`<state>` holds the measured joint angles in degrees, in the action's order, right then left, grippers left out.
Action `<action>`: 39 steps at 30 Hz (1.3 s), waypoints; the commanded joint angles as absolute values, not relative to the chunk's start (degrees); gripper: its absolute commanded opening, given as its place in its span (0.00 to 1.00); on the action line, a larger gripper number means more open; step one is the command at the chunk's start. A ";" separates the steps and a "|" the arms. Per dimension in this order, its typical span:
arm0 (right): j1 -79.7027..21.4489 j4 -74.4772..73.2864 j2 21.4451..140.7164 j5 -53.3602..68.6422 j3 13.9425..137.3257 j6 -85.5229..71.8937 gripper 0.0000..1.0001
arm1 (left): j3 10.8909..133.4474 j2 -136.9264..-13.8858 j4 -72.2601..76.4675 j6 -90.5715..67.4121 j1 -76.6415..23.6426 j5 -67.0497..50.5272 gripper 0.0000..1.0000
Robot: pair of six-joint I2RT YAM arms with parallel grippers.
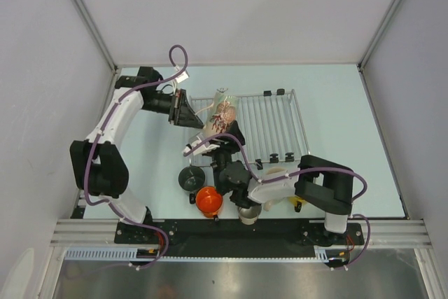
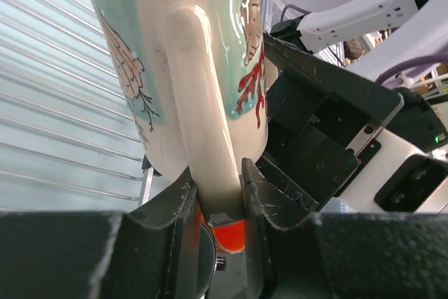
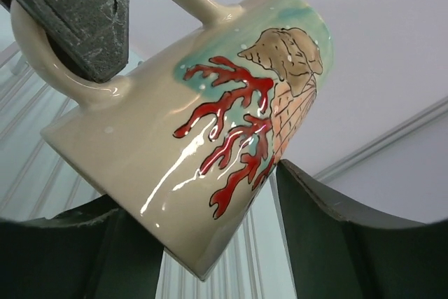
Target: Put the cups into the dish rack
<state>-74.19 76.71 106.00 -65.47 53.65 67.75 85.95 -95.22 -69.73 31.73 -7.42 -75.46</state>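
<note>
Cream glazed ceramic forms the seashell mug (image 1: 224, 111). Its glossy side is painted with a tan spiral shell, a red branching coral and washes of pale turquoise dotted with small white flecks, and streaks of light run along the glaze. The handle is a thick, rounded loop of the same cream.

The mug hangs tilted at the left edge of the dish rack (image 1: 280, 125). The rack is a flat silver grid of thin parallel wires with small black clips on its far and near rims, and it lies on the pale blue table (image 1: 343, 103). Whether the mug touches the wires I cannot tell.

The left hand (image 2: 218, 208) is pinching the mug's handle, with its scuffed matte black fingers (image 2: 175, 208) pressed against either side of the loop. The right hand (image 3: 196, 194) is spread, its dark fingers standing on either side of the mug's lower end. Whether they touch the glaze I cannot tell.

Near the arms' bases, just beside one another, sit a dark grey-green mug (image 1: 190, 178), a bright orange mug (image 1: 208, 201) and a shiny steel mug (image 1: 246, 213). The steel one is partly under the right arm.
</note>
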 commanded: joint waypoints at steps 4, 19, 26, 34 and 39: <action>-75.23 92.11 101.08 -57.13 57.74 68.72 0.76 | 88.07 -93.34 -72.86 41.83 -9.58 -98.52 0.00; -85.60 91.94 83.26 -68.81 54.94 73.30 0.87 | 87.63 -96.93 -73.30 53.43 -8.35 -98.35 0.00; -90.09 83.43 63.30 -71.89 49.49 63.22 0.88 | 91.05 -105.46 -73.83 56.95 -10.10 -97.91 0.00; -89.47 69.79 54.85 -72.77 46.06 50.36 0.88 | 96.24 -111.18 -74.00 57.57 -11.69 -98.09 0.00; -89.12 69.96 53.44 -73.74 43.43 49.49 0.88 | 98.52 -113.02 -74.00 58.62 -12.48 -98.26 0.01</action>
